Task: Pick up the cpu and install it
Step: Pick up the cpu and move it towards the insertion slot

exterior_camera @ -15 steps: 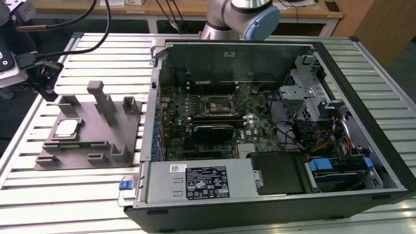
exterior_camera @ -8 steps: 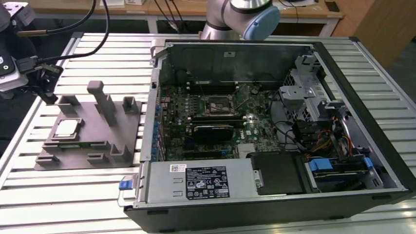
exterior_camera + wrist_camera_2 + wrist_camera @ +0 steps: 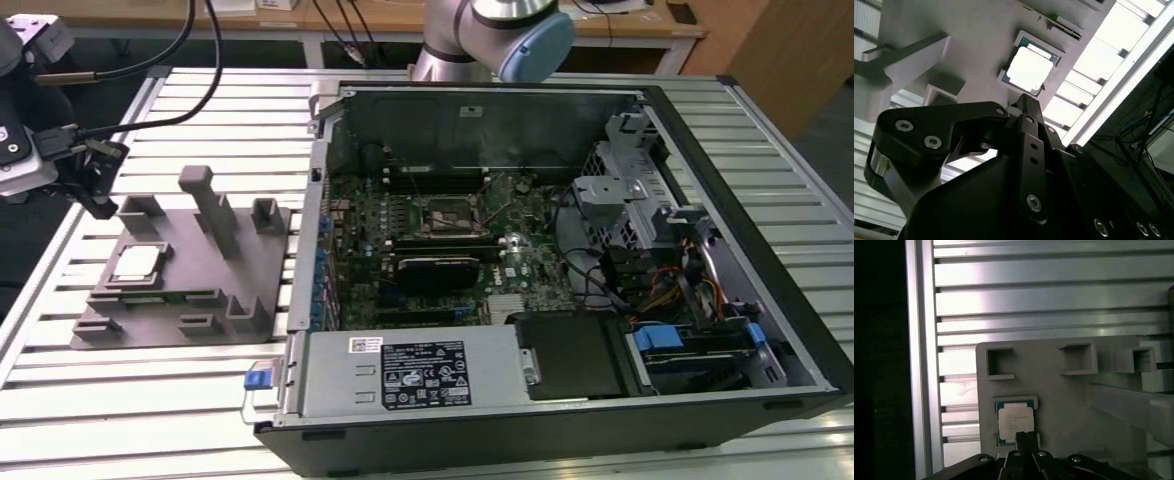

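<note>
You had the small flat square cpu with the silvery metal top and greenish rim [image 3: 138, 263] lying flat in a shallow square pocket of the grey plastic fixture plate [image 3: 160, 325]. This plate sat on the slatted aluminium table [image 3: 120, 410] at the exterior view's left, just beside the open black computer case [image 3: 561, 445]. The pocket held the chip by its edges, so I judge it was put there to give the arm a fixed, known place for picking. The black tool [image 3: 102, 205] hung near one corner of the plate, close to the cpu but apart from it. In the first wrist view the tip of the tool [image 3: 1026, 436] pointed toward the chip, and in the second wrist view the cpu [image 3: 1029, 67] lay just beyond that tip with its metal top fully uncovered. The tool looked clenched, its two fingers pressed together with nothing between them, so the cpu was not yet picked up. Inside the case, the black-framed square socket [image 3: 447, 212] on the green motherboard [image 3: 360, 250] was well apart from the chip. I judge the work was at its very beginning, with the approach to the chip in hand.
</note>
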Controlling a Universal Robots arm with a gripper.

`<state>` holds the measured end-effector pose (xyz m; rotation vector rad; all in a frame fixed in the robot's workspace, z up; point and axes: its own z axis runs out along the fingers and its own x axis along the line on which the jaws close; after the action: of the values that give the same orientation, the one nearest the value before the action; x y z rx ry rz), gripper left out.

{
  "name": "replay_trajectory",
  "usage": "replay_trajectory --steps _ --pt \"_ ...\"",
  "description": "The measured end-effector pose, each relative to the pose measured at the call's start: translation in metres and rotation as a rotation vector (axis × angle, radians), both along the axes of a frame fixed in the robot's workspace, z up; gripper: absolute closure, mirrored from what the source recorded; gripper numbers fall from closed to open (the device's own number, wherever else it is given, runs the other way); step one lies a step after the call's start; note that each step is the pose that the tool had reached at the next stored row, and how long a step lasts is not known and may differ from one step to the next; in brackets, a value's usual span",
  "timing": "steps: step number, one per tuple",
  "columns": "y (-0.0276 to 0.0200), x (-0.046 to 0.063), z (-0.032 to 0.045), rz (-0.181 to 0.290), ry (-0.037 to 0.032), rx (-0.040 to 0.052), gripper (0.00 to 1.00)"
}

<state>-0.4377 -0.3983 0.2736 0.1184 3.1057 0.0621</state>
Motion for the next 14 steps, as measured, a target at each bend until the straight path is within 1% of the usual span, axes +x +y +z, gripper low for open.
replay_trajectory --steps 14 --pt "0.0000 -0.009 -0.0153 0.000 -0.0001 0.0001 0.89"
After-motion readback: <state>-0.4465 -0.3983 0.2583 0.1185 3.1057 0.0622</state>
